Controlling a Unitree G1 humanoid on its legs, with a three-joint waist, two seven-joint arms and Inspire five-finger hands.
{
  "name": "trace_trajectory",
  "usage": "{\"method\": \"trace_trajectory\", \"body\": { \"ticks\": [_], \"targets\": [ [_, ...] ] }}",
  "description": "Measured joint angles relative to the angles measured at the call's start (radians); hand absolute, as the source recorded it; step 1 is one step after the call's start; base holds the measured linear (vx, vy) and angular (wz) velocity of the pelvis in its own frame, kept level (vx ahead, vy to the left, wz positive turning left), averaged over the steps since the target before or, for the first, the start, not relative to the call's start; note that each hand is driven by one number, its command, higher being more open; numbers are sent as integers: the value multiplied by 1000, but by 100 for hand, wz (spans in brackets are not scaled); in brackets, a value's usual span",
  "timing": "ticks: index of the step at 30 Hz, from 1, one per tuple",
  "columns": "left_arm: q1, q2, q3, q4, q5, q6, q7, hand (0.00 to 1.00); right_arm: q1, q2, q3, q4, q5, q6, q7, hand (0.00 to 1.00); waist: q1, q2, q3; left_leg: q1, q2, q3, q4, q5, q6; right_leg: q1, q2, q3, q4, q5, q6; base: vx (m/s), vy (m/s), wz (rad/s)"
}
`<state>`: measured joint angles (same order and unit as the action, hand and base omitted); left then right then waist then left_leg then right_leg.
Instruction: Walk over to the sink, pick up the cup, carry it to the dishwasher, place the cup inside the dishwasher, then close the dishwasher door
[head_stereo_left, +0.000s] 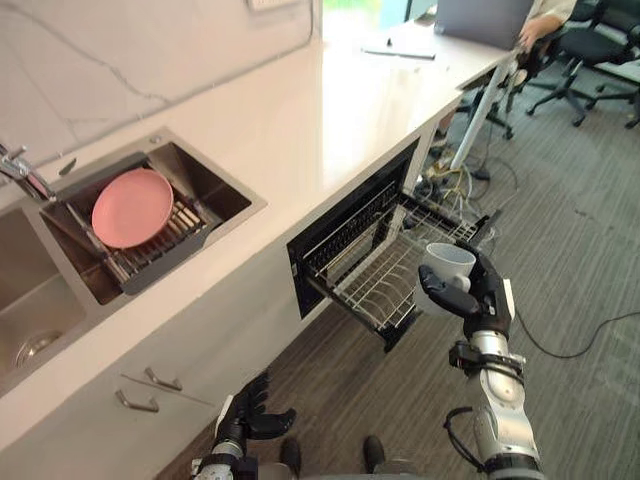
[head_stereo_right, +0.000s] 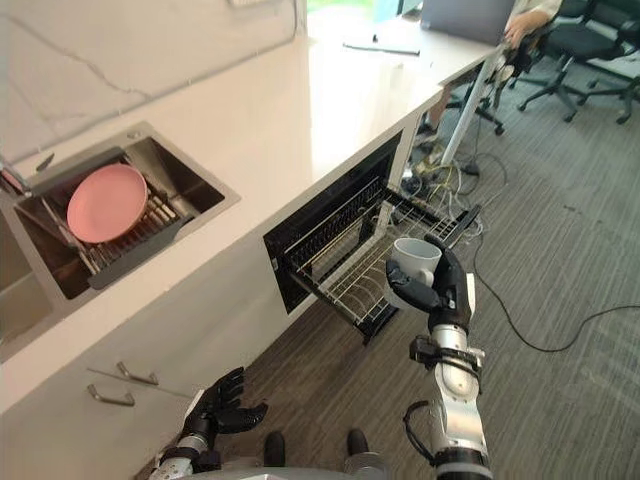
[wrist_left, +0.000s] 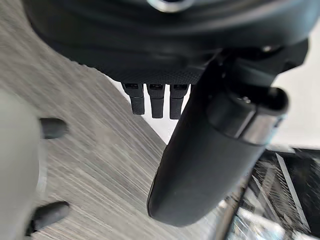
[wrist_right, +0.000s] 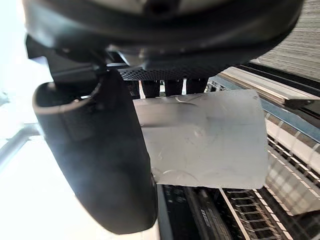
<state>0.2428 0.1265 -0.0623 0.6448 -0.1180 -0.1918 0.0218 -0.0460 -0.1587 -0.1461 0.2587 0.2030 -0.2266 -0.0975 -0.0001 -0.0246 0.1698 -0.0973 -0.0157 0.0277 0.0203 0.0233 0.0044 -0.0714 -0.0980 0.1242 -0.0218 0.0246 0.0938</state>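
My right hand (head_stereo_left: 486, 302) has fingers and thumb wrapped round the wall of the white cup (head_stereo_left: 449, 262), holding it upright over the pulled-out dishwasher rack (head_stereo_left: 380, 290). My left hand (head_stereo_left: 250, 410) hangs low by the cabinet (head_stereo_left: 150, 340), fingers loose and empty. The cup looks light, rigid, smooth and breakable, so I judge this grip round its side right, snug without squeezing.

Grey streaked floor (head_stereo_left: 590, 230) is being shown beneath and right of the right hand (head_stereo_left: 484, 298). Left of the hand, a pale countertop (head_stereo_left: 300, 130) is being backed by a marbled wall (head_stereo_left: 120, 60); far beyond it, black office chairs (head_stereo_left: 588, 45) are being shown.
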Motion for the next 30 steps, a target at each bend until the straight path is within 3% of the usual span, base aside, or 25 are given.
{"method": "trace_trajectory", "body": {
  "ticks": [4,9,14,24,25,30],
  "targets": [
    [-63,1,21,-13,-1,-9,24,90,-152,-65,32,90,-27,7,-27,30,15,8,98,-106,9,-22,72,-1,1,-72,6,-23,34,12,0,-61,-22,19],
    [-115,-6,26,-22,-7,-19,30,90,-315,-149,82,182,-49,15,-57,30,32,35,177,-186,11,-24,115,-3,-1,-133,8,-27,42,38,-1,-111,-2,2],
    [-121,-13,35,-42,-24,-38,66,90,-467,-228,132,273,-53,27,-85,30,38,54,231,-226,16,-30,116,18,-12,-172,12,-34,45,56,-12,-86,-9,2],
    [-168,-15,6,-47,-58,-64,68,90,-663,-282,210,446,-132,55,-109,30,43,59,273,-245,29,-43,79,61,-16,-204,29,-46,37,71,-28,-21,-31,2],
    [-169,-14,-4,-46,-58,-66,69,90,-674,-283,217,457,-135,58,-113,90,43,60,274,-244,30,-44,72,65,-17,-206,30,-48,37,72,-29,0,0,0],
    [-190,-23,-16,-38,-58,-67,83,90,-703,-293,240,481,-158,65,-124,90,45,68,278,-241,32,-53,47,80,-21,-210,36,-55,36,73,-31,2,-25,4]
  ]
}}
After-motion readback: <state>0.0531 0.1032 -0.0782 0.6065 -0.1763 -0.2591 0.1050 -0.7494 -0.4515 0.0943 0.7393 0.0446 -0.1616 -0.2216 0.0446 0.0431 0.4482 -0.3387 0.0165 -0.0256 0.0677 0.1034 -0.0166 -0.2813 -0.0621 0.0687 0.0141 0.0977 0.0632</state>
